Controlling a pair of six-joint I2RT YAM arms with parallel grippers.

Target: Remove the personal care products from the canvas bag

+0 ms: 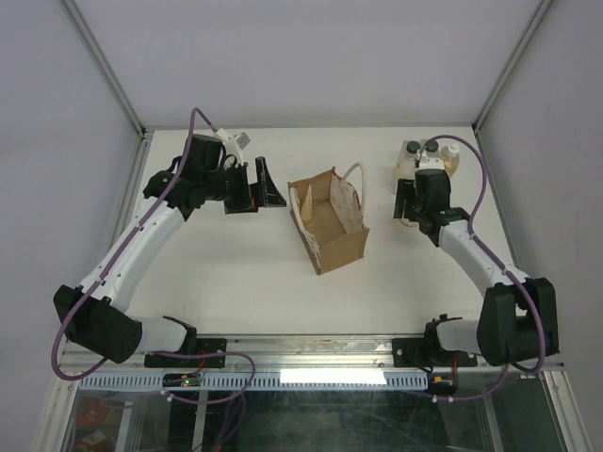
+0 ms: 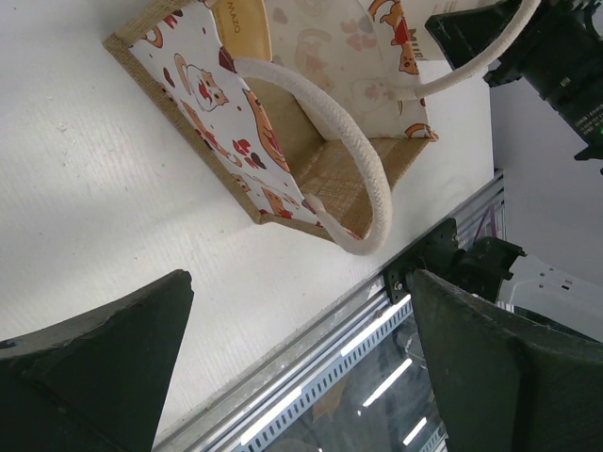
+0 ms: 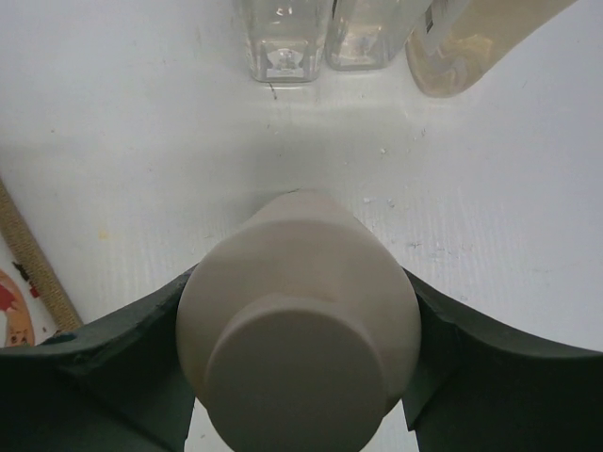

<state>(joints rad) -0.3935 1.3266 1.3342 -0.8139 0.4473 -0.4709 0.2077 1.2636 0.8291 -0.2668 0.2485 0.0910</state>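
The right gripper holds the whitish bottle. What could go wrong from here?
The whitish bottle in the right gripper is near the two clear bottles and the amber bottle; pushing forward could topple them. It is gripped on its rounded body, so it might slip or tip on release.

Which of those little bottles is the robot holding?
The whitish bottle, gripped in the right tool. The two clear bottles and the amber bottle stand free on the table beyond it.

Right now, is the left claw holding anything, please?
No, the left claw is open with nothing in it, and the bag lies on the table beyond it, untouched.
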